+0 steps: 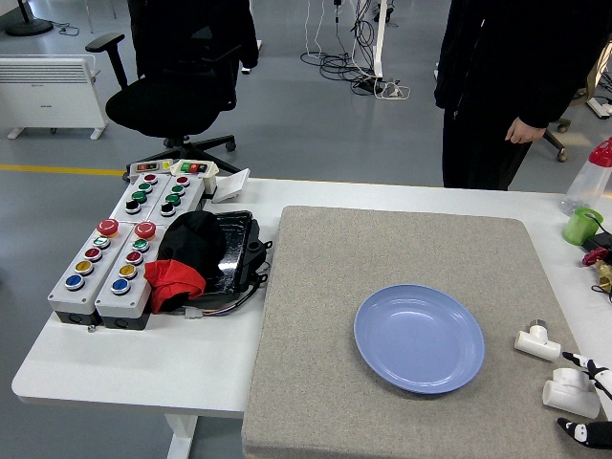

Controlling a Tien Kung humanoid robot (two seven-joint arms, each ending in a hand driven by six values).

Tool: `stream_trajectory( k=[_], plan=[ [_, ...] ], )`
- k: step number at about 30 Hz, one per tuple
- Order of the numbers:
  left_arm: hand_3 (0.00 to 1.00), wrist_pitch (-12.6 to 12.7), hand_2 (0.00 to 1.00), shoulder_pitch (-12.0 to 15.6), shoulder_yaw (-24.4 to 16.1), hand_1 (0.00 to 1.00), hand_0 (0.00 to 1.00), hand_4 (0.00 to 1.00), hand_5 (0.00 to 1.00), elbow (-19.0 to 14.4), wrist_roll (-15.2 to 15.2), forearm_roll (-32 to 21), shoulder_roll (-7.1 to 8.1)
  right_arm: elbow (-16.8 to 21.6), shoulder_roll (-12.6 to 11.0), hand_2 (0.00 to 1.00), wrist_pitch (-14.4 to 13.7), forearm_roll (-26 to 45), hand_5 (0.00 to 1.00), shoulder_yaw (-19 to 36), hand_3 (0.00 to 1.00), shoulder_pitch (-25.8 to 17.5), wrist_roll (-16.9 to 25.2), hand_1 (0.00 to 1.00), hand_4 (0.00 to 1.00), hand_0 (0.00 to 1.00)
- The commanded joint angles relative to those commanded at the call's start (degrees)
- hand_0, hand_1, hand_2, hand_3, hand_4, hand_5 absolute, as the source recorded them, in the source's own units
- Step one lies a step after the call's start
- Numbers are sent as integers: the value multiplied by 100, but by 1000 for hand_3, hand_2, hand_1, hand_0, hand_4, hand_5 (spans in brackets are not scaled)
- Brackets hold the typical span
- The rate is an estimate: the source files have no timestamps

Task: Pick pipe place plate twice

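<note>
Barely in view at the lower right corner, the right hand [585,402] is mostly cut off, its grasp impossible to tell, touching one white pipe fitting [571,391]; another fitting [536,342] lies beside the empty blue plate [419,338].

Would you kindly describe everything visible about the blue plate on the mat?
The blue plate is round and shallow, in a pale periwinkle blue with a smooth, slightly glossy surface that looks like plastic or glazed ceramic. It has a wide rim around a flat well and holds nothing. It lies flat and upright on the grey felt-like mat, about midway across the mat from left to right, toward the near edge. Only the mat touches it; the white pipe fittings lie apart to its right.
</note>
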Motion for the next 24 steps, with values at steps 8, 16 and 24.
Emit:
stream_trajectory(
  k=[8,16,24],
  plan=[
    [554,20,636,-33,44,632,653,394,998,10,-20,-74,10,-26,6,567,-185,-22,2,-58,615,61,206,528,516,469],
    [553,32,636,-69,102,632,653,394,998,10,-22,-158,20,-21,0,541,-158,118,2,-44,575,125,152,489,471,394],
    [554,44,636,-69,152,633,653,394,998,5,-16,-241,14,229,-16,533,-175,51,2,-364,566,722,89,467,445,397]
  ],
)
